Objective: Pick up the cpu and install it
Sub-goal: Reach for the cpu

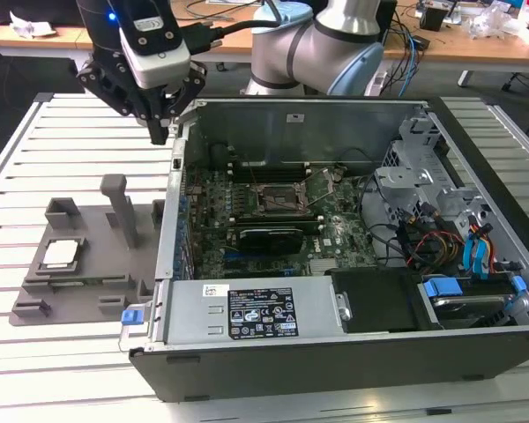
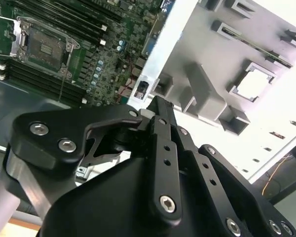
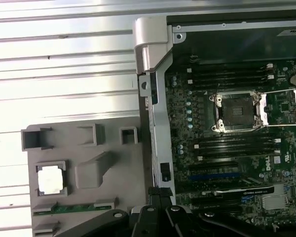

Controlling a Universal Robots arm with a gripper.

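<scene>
The cpu [image 1: 60, 254] [image 2: 254, 85] [image 3: 50, 178], a small silver-topped square, lies in a recess of the grey holder tray [image 1: 106, 273] [image 3: 111, 148] at the exterior view's left, outside the computer case. My gripper [image 1: 159, 132] [image 2: 160, 104] [image 3: 158, 195] hangs shut and holds nothing, high above the case's back left corner, well away from the cpu. Inside the case, the black motherboard socket [image 1: 278, 201] [image 2: 44, 47] [image 3: 235, 111] sits with its metal frame swung open.
The open computer case [image 1: 172, 220] has upright metal walls; its left wall stands between tray and motherboard. Memory slots flank the socket. A power supply [image 1: 256, 313], drive cage [image 1: 423, 167] and cables [image 1: 441, 242] fill the front and right. Upright grey posts [image 1: 119, 207] rise from the tray.
</scene>
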